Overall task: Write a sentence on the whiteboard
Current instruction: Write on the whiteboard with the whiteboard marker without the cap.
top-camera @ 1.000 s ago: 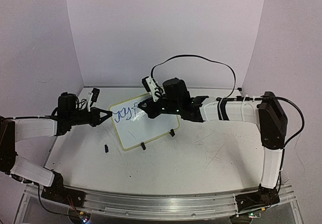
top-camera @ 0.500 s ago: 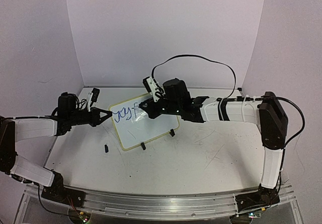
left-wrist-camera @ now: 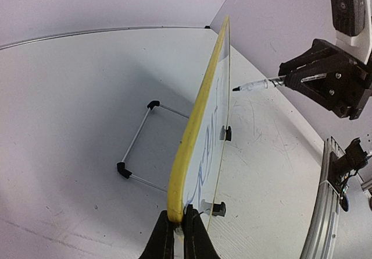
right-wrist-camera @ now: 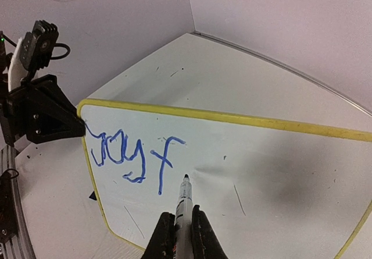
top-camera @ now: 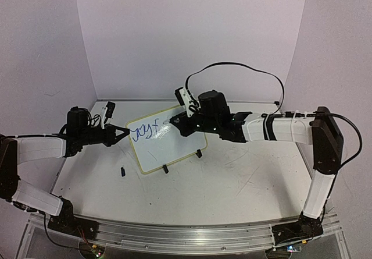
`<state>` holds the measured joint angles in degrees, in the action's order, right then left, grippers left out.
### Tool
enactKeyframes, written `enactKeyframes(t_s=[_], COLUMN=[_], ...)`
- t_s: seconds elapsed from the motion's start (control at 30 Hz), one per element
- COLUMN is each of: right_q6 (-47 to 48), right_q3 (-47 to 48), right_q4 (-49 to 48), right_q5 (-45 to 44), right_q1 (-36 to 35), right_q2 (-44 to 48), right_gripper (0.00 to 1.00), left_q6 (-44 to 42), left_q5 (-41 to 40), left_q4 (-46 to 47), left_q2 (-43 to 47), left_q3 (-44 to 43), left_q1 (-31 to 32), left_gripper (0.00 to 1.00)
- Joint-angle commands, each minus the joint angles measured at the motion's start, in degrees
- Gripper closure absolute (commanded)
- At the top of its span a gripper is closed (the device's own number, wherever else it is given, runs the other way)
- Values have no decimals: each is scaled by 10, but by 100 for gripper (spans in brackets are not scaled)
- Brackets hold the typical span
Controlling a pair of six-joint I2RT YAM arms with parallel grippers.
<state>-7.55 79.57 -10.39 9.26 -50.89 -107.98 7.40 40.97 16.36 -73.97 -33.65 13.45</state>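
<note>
Left gripper (top-camera: pixel 124 132) clamps the propped whiteboard's (top-camera: pixel 171 148) left edge; right gripper (right-wrist-camera: pixel 178 223) clenches a marker (right-wrist-camera: pixel 185 192), tip beside the blue scrawl (right-wrist-camera: pixel 131 151).

- Whiteboard (top-camera: pixel 168 148): one.
- Marker (right-wrist-camera: pixel 183 198): one.
- Black clip feet (top-camera: pixel 165 169): two.
- Robot arms (top-camera: pixel 40 147): two.
- Small loose black piece (top-camera: pixel 123 171) on the bench (top-camera: pixel 232 183): one.

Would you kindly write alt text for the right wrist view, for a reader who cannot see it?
The right gripper holds a marker in its jaws, tip near blue handwriting on the yellow-framed whiteboard. The left gripper clamps the board's left edge.
</note>
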Motion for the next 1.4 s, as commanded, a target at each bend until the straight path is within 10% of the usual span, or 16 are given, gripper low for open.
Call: enactKeyframes(t_s=[0.0, 1.37], right_q6=[-1, -12], right_q3=[2, 17], right_q4=[-31, -44], right_q5=[-10, 12], right_q1=[4, 5], right_q2=[23, -6], right_gripper=[100, 100], left_q6=[-41, -42], left_q5=[-12, -11], left_q4=[-9, -13], left_q2=[1, 3], left_q3=[-20, -19], left_q1=[2, 3], left_gripper=[100, 100])
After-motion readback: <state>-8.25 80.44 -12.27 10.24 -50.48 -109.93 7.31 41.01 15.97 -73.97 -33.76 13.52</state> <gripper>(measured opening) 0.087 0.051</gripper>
